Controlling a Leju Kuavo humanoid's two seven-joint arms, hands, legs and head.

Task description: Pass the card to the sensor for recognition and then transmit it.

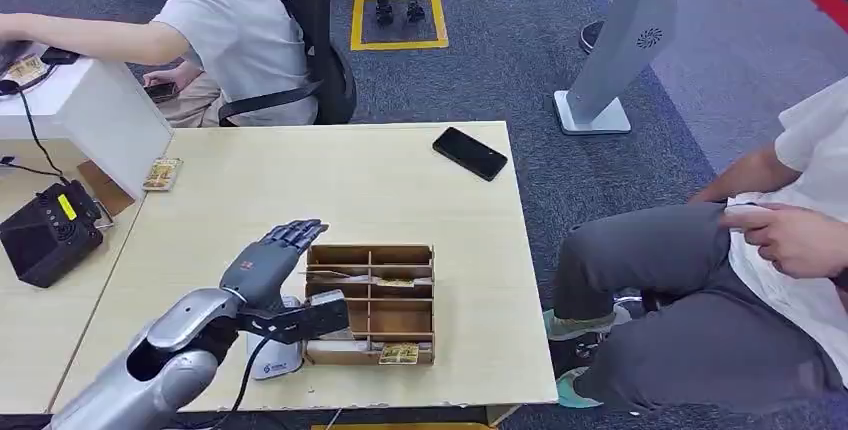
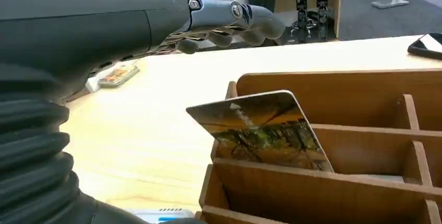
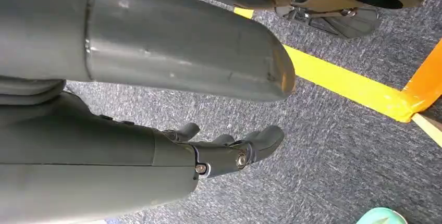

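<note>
Card [image 2: 260, 130] with a printed picture of trees stands tilted in a left-hand compartment of the wooden organiser [image 1: 371, 303], leaning against a divider, its top corner above the rim. Just left of it the left hand [image 1: 270, 262] hovers above the desk [image 1: 300, 180], fingers [image 2: 229, 18] stretched out and apart, gripping nothing and clear of the card. Near that hand, at the organiser's near left corner, sits a small white device [image 1: 272, 358] with a cable. Another card [image 1: 399, 353] lies in the organiser's near row, toward the right.

The right hand [image 3: 156, 166] hangs low over grey carpet [image 3: 323, 156] crossed by a yellow stripe, its fingers [image 3: 260, 140] loosely extended and apart, with nothing in them.

Farther out, a black phone [image 1: 470, 153] lies at the desk's far right, and a small packet [image 1: 162, 173] rests at the far left edge. A black box [image 1: 48, 232] with a yellow label sits on the neighbouring surface to the left. One person [image 1: 235, 30] sits beyond the desk, another [image 1: 740, 270] on the right.
</note>
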